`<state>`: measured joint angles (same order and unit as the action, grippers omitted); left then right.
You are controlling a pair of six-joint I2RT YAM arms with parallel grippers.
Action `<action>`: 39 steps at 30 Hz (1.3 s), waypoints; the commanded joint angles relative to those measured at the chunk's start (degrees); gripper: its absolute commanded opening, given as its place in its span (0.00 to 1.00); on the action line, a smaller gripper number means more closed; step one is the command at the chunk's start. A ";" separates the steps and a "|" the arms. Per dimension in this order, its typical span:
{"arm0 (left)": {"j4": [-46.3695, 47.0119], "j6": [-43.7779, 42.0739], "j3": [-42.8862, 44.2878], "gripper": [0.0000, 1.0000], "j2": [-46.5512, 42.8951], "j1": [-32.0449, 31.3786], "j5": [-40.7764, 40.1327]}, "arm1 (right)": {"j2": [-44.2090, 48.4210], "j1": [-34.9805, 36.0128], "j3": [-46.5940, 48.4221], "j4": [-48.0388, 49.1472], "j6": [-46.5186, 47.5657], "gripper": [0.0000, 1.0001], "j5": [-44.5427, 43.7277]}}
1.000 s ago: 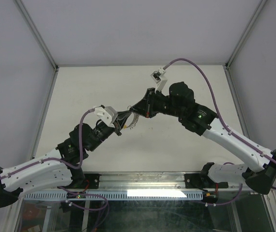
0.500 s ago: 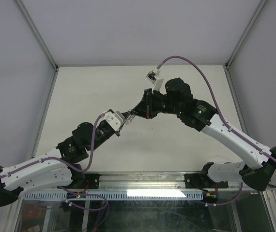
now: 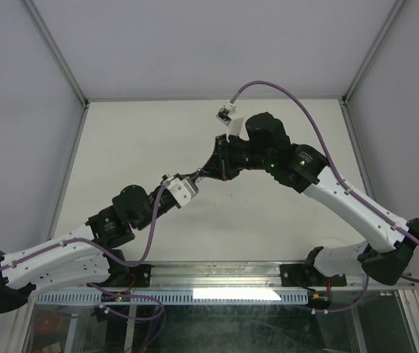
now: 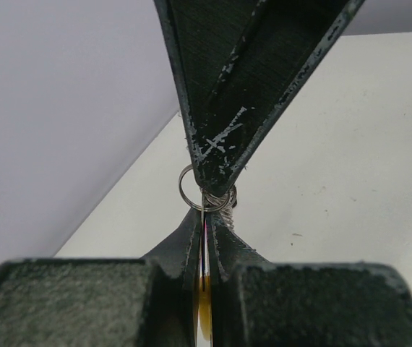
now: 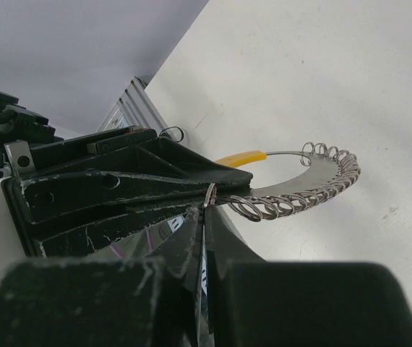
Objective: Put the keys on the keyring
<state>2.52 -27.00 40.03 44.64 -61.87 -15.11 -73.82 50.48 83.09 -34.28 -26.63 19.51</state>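
Silver keyring [image 5: 303, 189] in grip of left tool [image 4: 204, 223]

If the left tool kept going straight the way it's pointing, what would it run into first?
The right tool. Its closed tip sits directly ahead of the left tool, seemingly touching it at the small wire ring between them, though depth is hard to judge.

Left arm: the wrist has rolled. The left camera mount [image 3: 182, 190], formerly on the far side of the wrist, now sits on its near side, and the forearm lies lower and closer to the table.

Right arm: the right camera mount [image 3: 228, 116] has shifted left, and the elbow is drawn farther up the table.

The left gripper [image 3: 189, 179] and right gripper [image 3: 204, 173] now meet slightly farther up.

The keyring [image 5: 300, 189], earlier hanging plainly below the fingertips in the top view, is barely discernible there now.
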 commanded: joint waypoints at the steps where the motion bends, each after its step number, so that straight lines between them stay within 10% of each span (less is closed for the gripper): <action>1: -1.90 -5.32 2.08 0.00 -0.18 0.17 2.70 | -0.93 -0.03 5.61 -2.60 2.61 0.00 3.70; 31: -2.90 -5.15 2.09 0.00 0.83 0.17 3.30 | -6.01 -0.29 8.97 -5.39 3.41 0.00 11.49; 39: -1.12 -2.26 1.52 0.00 0.96 0.17 4.03 | -4.14 -0.29 4.88 1.26 0.50 0.20 14.03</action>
<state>-2.00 -31.70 40.03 45.65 -61.82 -11.99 -80.42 49.89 88.99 -40.21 -23.90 29.30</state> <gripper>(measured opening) 0.007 0.183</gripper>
